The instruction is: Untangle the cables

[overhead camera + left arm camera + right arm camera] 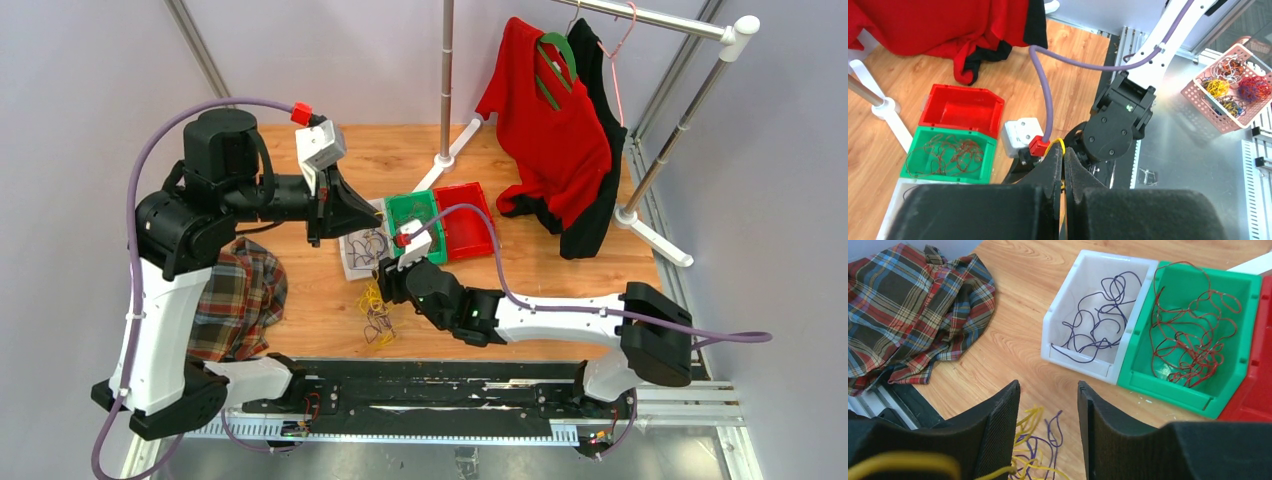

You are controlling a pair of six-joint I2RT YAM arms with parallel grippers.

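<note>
A loose tangle of yellow and dark purple cables (pixel 376 318) lies on the wooden table, and in the right wrist view (pixel 1040 452) it lies just under my right gripper. My left gripper (pixel 1064 153) is shut on a thin yellow cable (pixel 1061 143) that loops over its tip; it hangs above the white bin (pixel 352 262). My right gripper (pixel 1048 387) is open just above the tangle, and a yellow strand (pixel 908 462) drapes over the outside of its left finger. The white bin (pixel 1058 315) holds purple cables (pixel 1098 322). The green bin (pixel 1248 305) holds red-brown cables (pixel 1193 335).
A red bin (pixel 466 221) stands right of the green one. A plaid shirt (pixel 238 298) lies at the left. A clothes rack (pixel 680 120) with a red and black garment (pixel 550 125) stands at the back right. A pink basket (pixel 1248 52) of wire bundles sits off the table.
</note>
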